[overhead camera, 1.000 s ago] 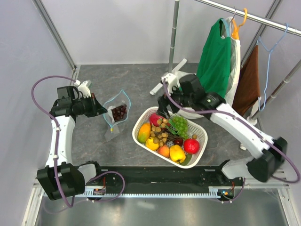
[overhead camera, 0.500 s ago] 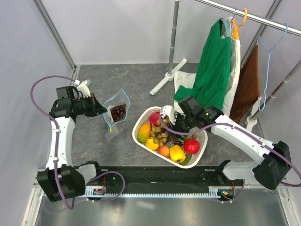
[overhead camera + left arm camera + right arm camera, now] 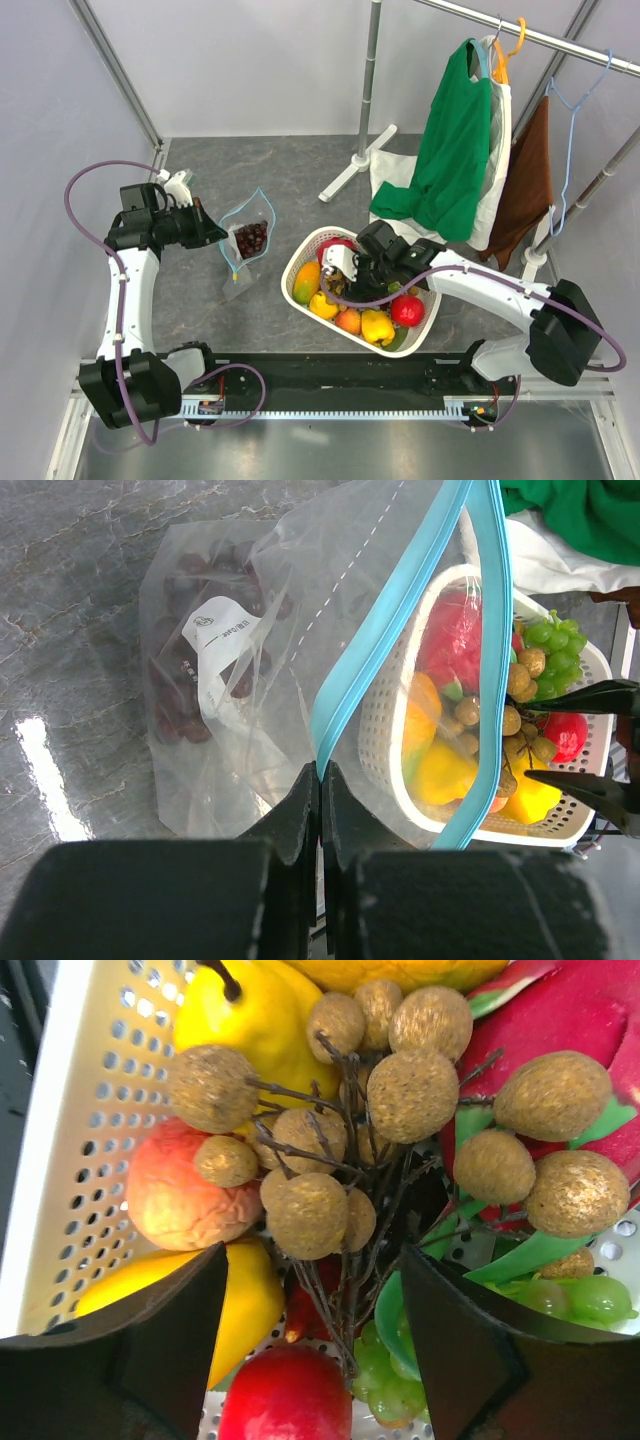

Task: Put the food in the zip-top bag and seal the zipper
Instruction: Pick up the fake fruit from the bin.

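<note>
The zip-top bag (image 3: 248, 245) hangs open left of the basket, with dark purple grapes (image 3: 190, 685) inside it. My left gripper (image 3: 320, 769) is shut on the zipper (image 3: 395, 620), pinching the teal strip at the mouth's near corner and holding it up. The rest of the food lies in the white basket (image 3: 296, 262). My right gripper (image 3: 312, 1260) is down in the basket and open, its jaws either side of the stems of the brown berry cluster (image 3: 310, 1210). Around it lie an orange peach (image 3: 185, 1190), a yellow fruit (image 3: 255, 1025), a red apple (image 3: 285, 1395) and green grapes (image 3: 385, 1385).
A clothes rack stands at the back right with a green garment (image 3: 450, 140) and a brown one (image 3: 530, 175) on hangers. Its white stand foot (image 3: 355, 165) lies on the grey table behind the basket. Frame posts and walls close in the left and back sides.
My right arm has swung forward and left, coming down into the basket over the berry cluster, and its jaws have narrowed a little. The left gripper and the bag have not moved.
</note>
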You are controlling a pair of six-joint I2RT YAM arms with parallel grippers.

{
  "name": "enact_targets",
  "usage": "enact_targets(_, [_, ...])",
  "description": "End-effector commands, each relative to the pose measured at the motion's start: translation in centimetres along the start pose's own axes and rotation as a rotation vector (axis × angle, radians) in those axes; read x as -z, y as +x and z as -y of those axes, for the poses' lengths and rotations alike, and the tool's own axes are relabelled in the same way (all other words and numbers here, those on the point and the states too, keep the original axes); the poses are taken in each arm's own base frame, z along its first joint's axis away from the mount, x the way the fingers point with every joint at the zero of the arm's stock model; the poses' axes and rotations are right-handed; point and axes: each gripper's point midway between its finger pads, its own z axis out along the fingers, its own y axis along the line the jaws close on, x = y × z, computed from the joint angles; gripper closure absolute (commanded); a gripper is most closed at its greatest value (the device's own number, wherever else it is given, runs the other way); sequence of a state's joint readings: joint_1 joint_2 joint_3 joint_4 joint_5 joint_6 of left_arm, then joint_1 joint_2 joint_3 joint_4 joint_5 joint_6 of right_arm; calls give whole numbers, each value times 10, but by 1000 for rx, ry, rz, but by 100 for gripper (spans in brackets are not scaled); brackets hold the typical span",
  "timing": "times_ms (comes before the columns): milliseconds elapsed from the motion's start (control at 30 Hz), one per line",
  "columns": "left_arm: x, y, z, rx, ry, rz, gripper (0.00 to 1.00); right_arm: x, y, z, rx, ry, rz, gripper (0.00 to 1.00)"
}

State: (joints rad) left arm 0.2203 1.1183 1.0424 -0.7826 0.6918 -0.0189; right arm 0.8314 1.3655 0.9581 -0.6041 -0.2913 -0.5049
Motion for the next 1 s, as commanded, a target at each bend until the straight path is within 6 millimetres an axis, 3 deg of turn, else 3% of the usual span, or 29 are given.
enact_targets(0, [4, -10, 11, -31, 36, 34, 98, -8, 0, 10, 53, 50, 1, 28])
enact_targets(133, [4, -10, 10, -31, 36, 32, 98, -4, 1, 10, 52, 64, 7, 48])
enact_targets(167, [4, -10, 11, -32, 39, 32, 98, -2, -1, 10, 48, 69, 15, 64])
enact_targets(233, [4, -10, 10, -31, 38, 31, 98, 7, -10, 11, 37, 85, 46, 78])
enact_targets(267, [4, -10, 10, -33, 37, 31, 98, 13, -16, 10, 22, 86, 66, 90])
enact_targets(333, [4, -9, 10, -34, 37, 29, 98, 26, -32, 13, 7, 98, 98, 100])
enact_targets(500, [5, -10, 10, -44, 33, 36, 98, 64, -81, 13, -52, 101, 229, 100])
enact_targets(667, [5, -10, 11, -40, 35, 34, 98, 91, -118, 15, -94, 107, 336, 100])
enact_targets(767, [5, -9, 11, -36, 37, 33, 98, 110, -152, 18, -127, 100, 441, 100])
enact_targets(800, [5, -8, 11, -34, 37, 30, 98, 122, -175, 21, -136, 104, 517, 100])
enact_targets(900, [4, -7, 10, -32, 34, 28, 98, 137, -215, 33, -156, 106, 625, 100])
enact_targets(933, [4, -7, 10, -31, 33, 27, 98, 128, -223, 36, -198, 82, 624, 100])
enact_targets(967, [5, -8, 10, -32, 33, 29, 98, 137, -238, 40, -205, 85, 660, 100])
